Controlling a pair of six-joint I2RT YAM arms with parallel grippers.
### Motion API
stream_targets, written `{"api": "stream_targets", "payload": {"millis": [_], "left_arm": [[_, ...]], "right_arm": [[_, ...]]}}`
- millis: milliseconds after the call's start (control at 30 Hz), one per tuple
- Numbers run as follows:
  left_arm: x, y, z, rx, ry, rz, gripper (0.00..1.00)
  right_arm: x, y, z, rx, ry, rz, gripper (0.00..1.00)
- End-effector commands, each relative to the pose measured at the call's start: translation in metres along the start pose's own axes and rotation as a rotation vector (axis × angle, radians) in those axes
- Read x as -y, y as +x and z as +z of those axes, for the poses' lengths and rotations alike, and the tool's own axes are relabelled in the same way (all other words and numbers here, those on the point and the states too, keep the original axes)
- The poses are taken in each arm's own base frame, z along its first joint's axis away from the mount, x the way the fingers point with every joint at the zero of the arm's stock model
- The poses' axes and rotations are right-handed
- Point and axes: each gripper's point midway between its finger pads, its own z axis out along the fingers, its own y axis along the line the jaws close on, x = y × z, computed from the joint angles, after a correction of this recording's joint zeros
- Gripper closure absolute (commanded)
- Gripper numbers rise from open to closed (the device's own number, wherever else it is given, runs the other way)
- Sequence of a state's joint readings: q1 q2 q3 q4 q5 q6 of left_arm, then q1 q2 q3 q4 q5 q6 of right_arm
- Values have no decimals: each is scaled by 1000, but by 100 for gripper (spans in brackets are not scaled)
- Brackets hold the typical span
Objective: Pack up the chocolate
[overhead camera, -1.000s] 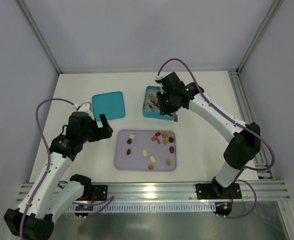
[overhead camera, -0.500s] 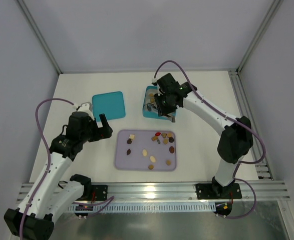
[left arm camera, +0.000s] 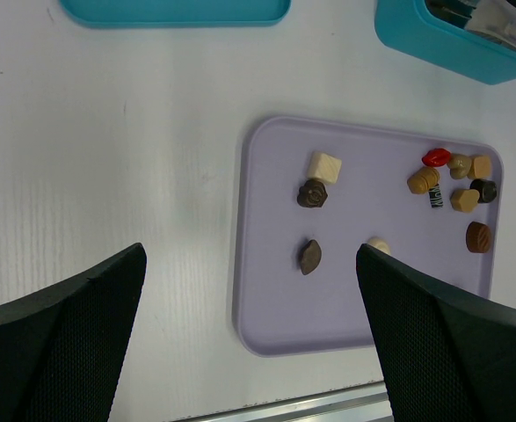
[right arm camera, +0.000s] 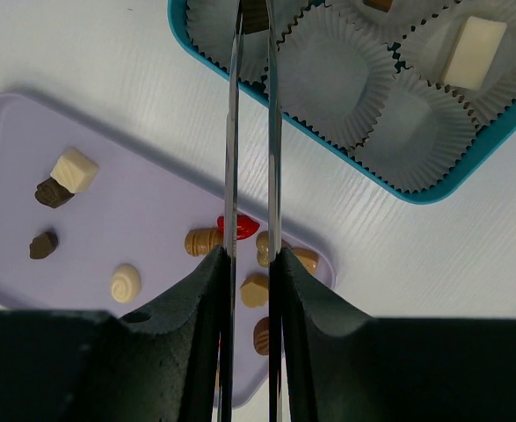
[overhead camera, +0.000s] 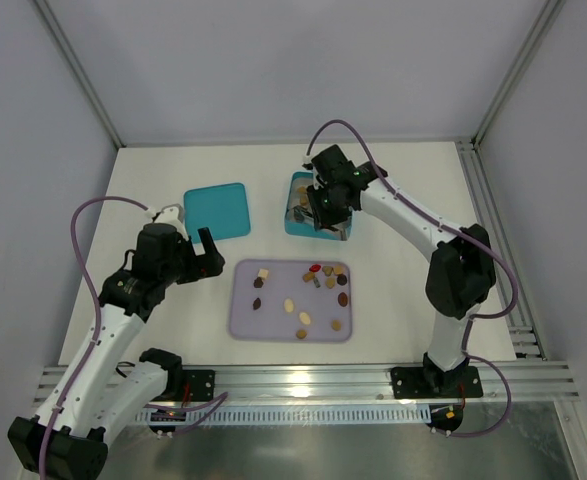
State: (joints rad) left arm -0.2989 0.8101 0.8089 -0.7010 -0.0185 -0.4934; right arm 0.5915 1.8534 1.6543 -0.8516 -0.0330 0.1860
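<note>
Several pieces of chocolate (overhead camera: pixel 318 276), dark, tan, cream and one red (left arm camera: pixel 435 157), lie on a lilac tray (overhead camera: pixel 273 322). My right gripper (right arm camera: pixel 254 18) has long thin blades shut on a dark brown chocolate (right arm camera: pixel 256 14). It holds the piece over a paper cup at the near left corner of the teal box (right arm camera: pixel 310 127). In another cup lies a white chocolate (right arm camera: pixel 474 53). The right gripper (overhead camera: pixel 325 208) hangs above the box (overhead camera: pixel 293 228). My left gripper (left arm camera: pixel 250 255) is open and empty, above the table by the tray's left edge (left arm camera: pixel 244 264).
A teal lid (overhead camera: pixel 217 210) lies flat on the white table, left of the box. Grey walls with metal posts enclose the table. An aluminium rail (overhead camera: pixel 303 380) runs along the near edge by the arm bases.
The right arm has shifted a little to the left over the teal box, still gripping the dark piece. The left arm has not moved.
</note>
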Motion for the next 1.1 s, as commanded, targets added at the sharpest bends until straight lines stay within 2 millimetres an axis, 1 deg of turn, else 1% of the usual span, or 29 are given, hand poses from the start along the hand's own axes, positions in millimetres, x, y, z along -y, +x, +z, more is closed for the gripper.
{"api": "stream_targets", "payload": {"millis": [0,167,233,367,600,733,900,1067], "left_arm": [[1,-8,-1,27,-3,1,0],[1,-7,0,22,-4,3,0],[1,-7,0,24,-4,1,0],[1,-7,-1,23,-3,1,0],[2,-8,-2,29,0,1,0],[1,-8,-2,29,-2,2,0],[2,-8,-2,30,0,2,0],[2,-9,-2,32,0,0,0]], "right_arm": [[-9,-25,-10,78,-40,-10,73],[-9,-27,-10,82,-42,-7,72],[-9,-26,-9,79,-43,-8,69],[-9,-25,-9,74,-41,-9,68],[-10,-27,-12,82,-43,-10,60],[-9,-28,-13,84,-42,-10,60],[-9,-36,-21,108,-33,-12,59],[-7,-47,-35,148,-21,-6,59]]}}
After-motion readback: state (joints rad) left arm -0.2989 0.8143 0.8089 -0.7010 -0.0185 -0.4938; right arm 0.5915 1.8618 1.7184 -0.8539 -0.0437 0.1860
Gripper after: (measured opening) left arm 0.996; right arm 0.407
